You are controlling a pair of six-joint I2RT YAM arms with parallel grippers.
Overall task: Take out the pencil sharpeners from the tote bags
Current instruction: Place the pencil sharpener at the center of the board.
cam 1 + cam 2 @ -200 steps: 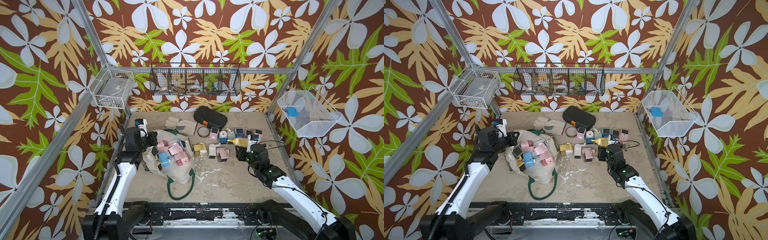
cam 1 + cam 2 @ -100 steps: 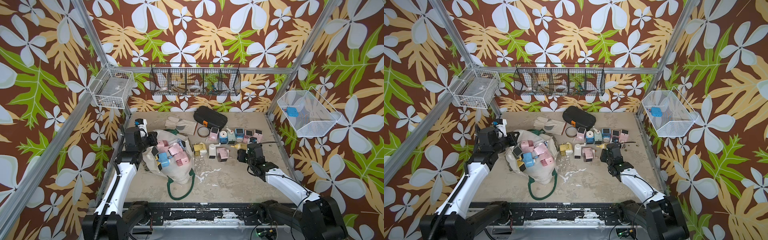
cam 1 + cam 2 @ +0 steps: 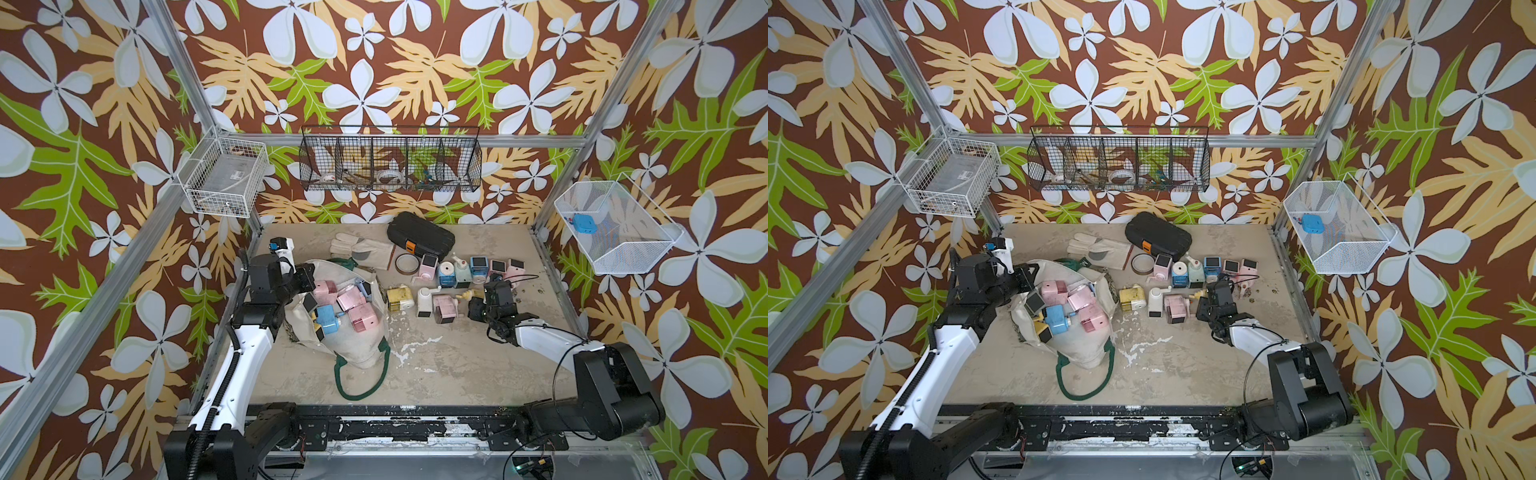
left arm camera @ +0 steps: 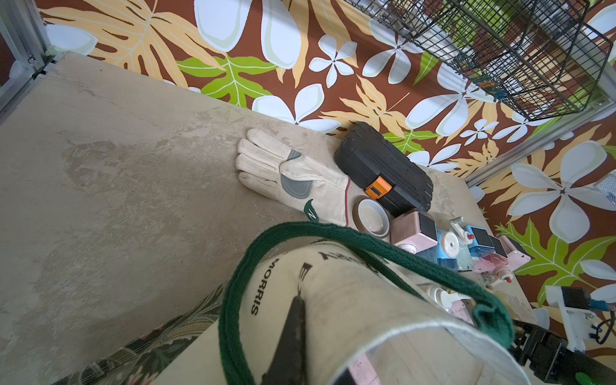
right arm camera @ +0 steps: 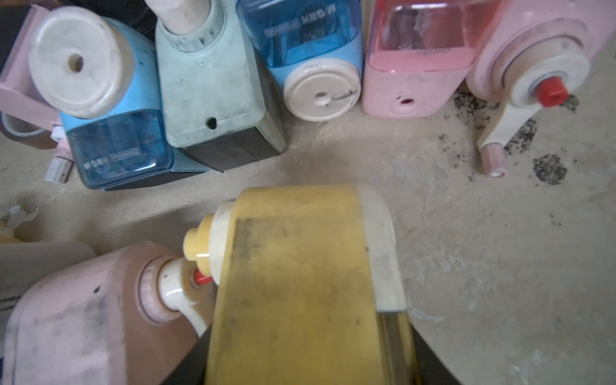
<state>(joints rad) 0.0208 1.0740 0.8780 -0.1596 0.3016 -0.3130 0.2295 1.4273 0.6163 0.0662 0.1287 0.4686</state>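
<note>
The cream tote bag (image 3: 360,348) with green handles lies open at the left, several pink, blue and yellow pencil sharpeners (image 3: 351,297) showing in its mouth. My left gripper (image 3: 306,277) is shut on the bag's rim; in the left wrist view its dark finger (image 4: 293,336) presses the "MORRIS" canvas (image 4: 350,310). My right gripper (image 5: 310,336) is shut on a yellow sharpener (image 5: 300,276), held low beside a pink one (image 5: 80,316). In a top view that gripper (image 3: 1209,300) sits just before the row of sharpeners (image 3: 1196,271) standing on the table.
A pale glove (image 3: 361,250), a black hard case (image 3: 420,237) and a brown tape roll (image 3: 406,263) lie behind the bag. Dark shavings (image 5: 550,168) spot the table at the right. Wire baskets (image 3: 390,164) hang on the walls.
My right arm has dropped and reached forward, bringing the yellow sharpener down beside the pink one near the row. The left arm and the bag have not moved.
</note>
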